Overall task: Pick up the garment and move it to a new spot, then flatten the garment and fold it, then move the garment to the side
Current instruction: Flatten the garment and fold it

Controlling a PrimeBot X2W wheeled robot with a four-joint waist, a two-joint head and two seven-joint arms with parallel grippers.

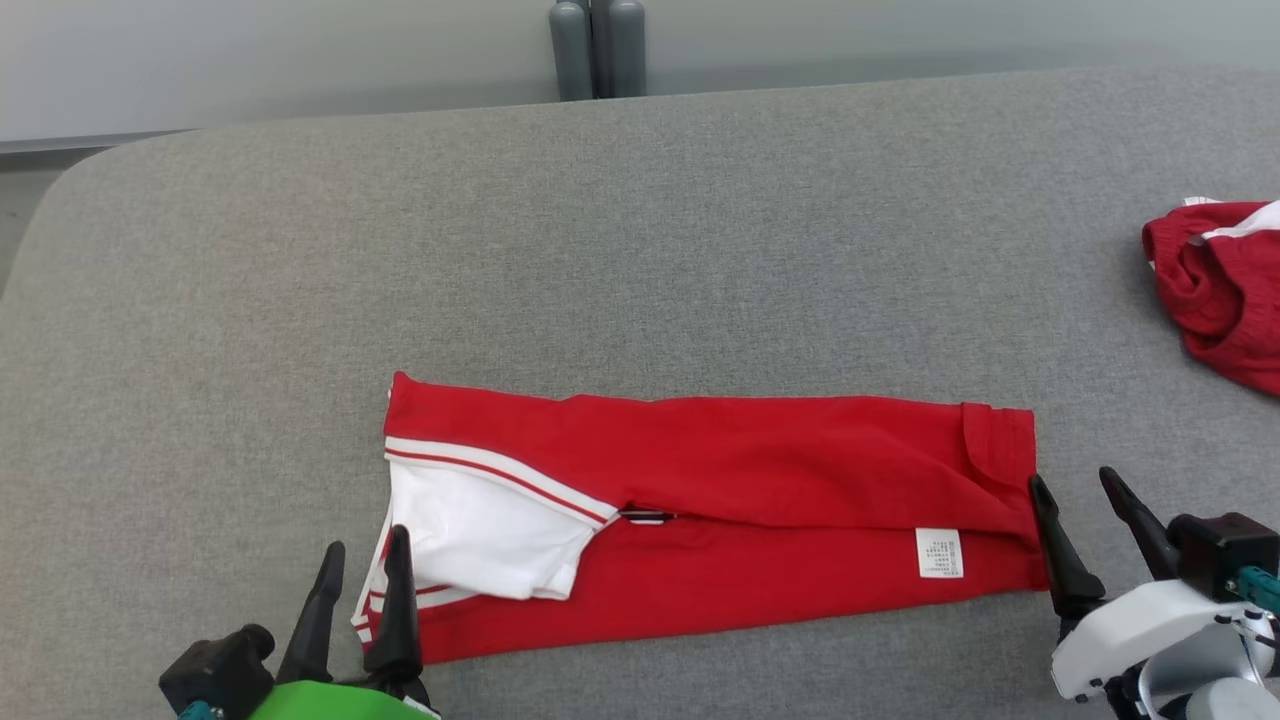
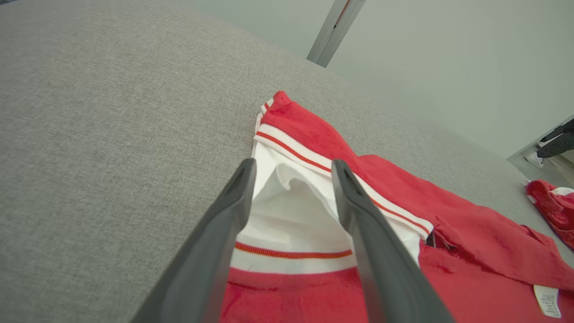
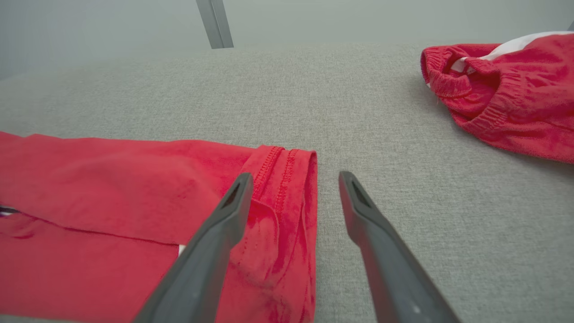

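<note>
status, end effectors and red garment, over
Left end effector open at collar end. Right end effector open at hem. Garment folded flat, unheld. Second red garment far right.

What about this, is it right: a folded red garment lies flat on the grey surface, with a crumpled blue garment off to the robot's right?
Not quite: the crumpled garment is red with white trim, not blue, as the head view shows. The folded red garment does lie flat on the grey surface, with the crumpled one off to the robot's right.
</note>
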